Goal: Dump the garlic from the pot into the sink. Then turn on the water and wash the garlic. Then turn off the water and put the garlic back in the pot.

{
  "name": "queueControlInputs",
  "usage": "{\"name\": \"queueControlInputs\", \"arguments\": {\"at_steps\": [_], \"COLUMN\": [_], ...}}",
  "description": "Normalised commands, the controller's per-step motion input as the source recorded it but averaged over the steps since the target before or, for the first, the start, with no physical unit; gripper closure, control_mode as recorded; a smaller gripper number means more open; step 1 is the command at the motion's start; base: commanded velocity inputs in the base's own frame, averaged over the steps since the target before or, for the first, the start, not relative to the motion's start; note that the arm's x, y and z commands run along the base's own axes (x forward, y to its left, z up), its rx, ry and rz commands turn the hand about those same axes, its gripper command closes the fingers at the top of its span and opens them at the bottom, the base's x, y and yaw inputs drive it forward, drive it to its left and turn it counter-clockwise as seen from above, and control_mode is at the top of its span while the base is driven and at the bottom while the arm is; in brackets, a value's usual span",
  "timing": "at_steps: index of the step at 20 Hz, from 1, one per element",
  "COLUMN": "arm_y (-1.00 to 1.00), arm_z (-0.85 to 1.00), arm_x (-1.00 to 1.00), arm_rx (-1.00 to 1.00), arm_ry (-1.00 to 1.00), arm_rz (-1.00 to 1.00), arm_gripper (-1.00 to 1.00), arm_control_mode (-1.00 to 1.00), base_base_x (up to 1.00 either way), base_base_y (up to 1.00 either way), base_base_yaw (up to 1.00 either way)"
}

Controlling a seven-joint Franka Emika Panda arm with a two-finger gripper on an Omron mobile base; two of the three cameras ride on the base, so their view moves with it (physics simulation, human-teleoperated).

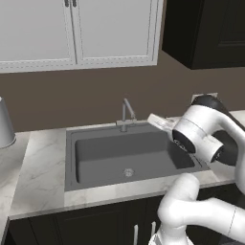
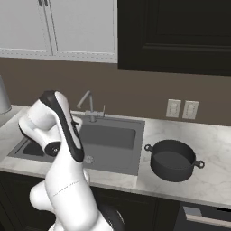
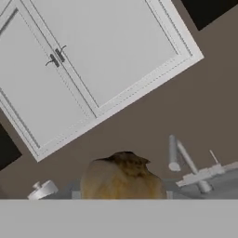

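Marble counter: pot (image 2: 173, 160) right of the sink (image 1: 129, 155), faucet (image 1: 126, 114) behind; tool holds garlic (image 3: 122, 177).

Garlic (image 3: 122, 176) close up, faucet (image 3: 186, 162) beyond, white cabinets (image 3: 93, 65)

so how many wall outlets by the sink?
2. Both on the brown wall right of the sink, side by side above the pot: the left outlet and the right outlet. The arm may hide others.
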Motion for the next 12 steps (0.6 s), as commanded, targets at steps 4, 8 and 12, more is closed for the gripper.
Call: {"name": "queueControlInputs", "arguments": {"at_steps": [4,8,12], "arm_y": [-0.78,-0.97,-1.00], "arm_z": [0.79,0.60,0.41], "arm_x": [-0.05,0.06,0.38], "arm_rx": [-0.04,-0.06,-0.07], "arm_ry": [0.00,0.01,0.11], "arm_rz": [-0.23,-0.31,-0.37], "arm_gripper": [1.00,1.00,1.00], "arm_control_mode": [-1.00,-1.00,-1.00], "base_base_x": [0.00,0.00,0.00], "base_base_y": [0.00,0.00,0.00], "base_base_yaw": [0.00,0.00,0.00]}}
